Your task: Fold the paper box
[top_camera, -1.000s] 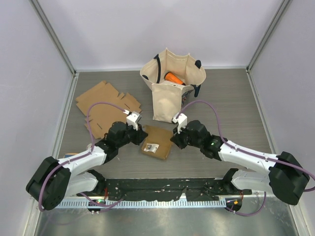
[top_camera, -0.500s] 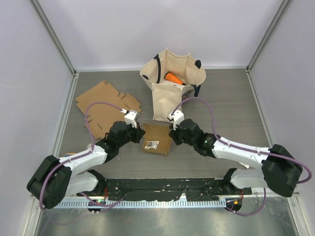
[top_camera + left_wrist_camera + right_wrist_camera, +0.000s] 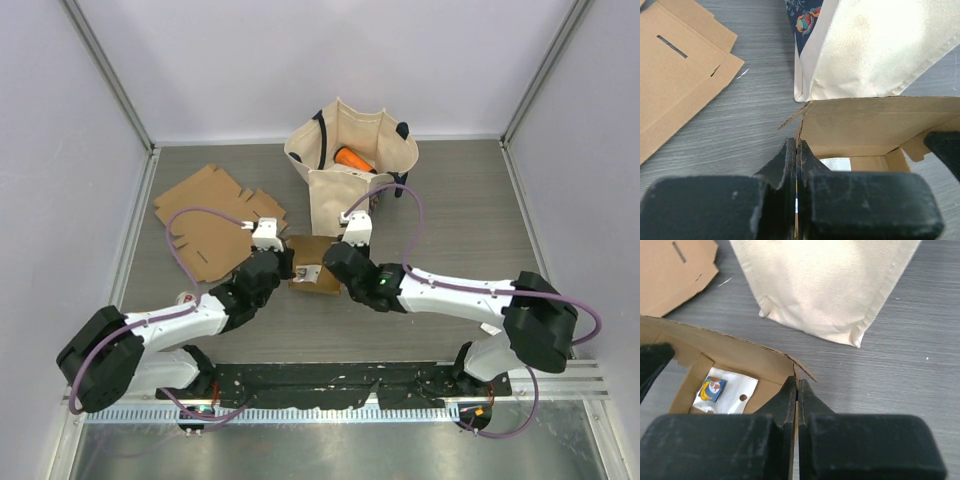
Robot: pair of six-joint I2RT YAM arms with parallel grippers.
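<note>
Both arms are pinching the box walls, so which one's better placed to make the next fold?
Left, narrowly. Both jaws are shut on opposite side walls of the paper box, but the right arm looks crowded by the tote bag, while the left arm has more room.

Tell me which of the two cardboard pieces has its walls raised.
The cardboard box before the tote bag, held by the left gripper and right gripper. Its walls stand up; the cardboard sheet at left lies flat.
</note>
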